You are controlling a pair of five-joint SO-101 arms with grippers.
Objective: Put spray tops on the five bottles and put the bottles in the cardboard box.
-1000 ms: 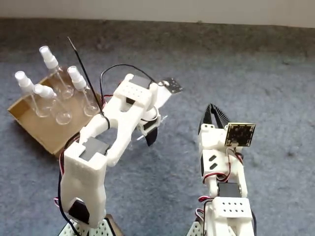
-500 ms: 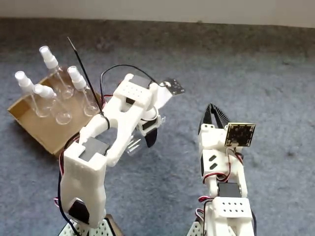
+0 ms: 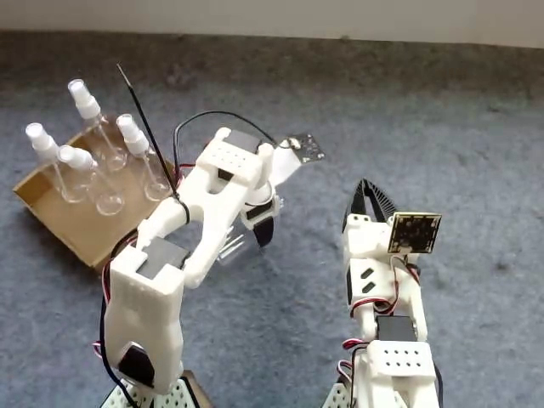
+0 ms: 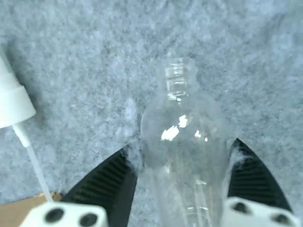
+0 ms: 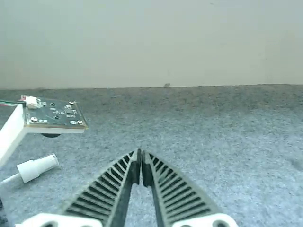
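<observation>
Left end effector [image 4: 181, 152] open around the uncapped bottle [image 4: 182, 123], threaded neck clear of the jaws so a top can go on, probably the loose-looking spray top [image 4: 12, 106] nearby; right end effector [image 5: 141, 160] closed, idle; four capped bottles [image 3: 109, 149] in the cardboard box [image 3: 51, 212].

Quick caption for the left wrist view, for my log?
Left gripper is open around an uncapped clear bottle; a loose spray top lies on the carpet nearby.

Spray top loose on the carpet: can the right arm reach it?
Probably yes: bare carpet lies between the shut right end effector and the spray top, though the left arm's camera board hovers close by.
</observation>
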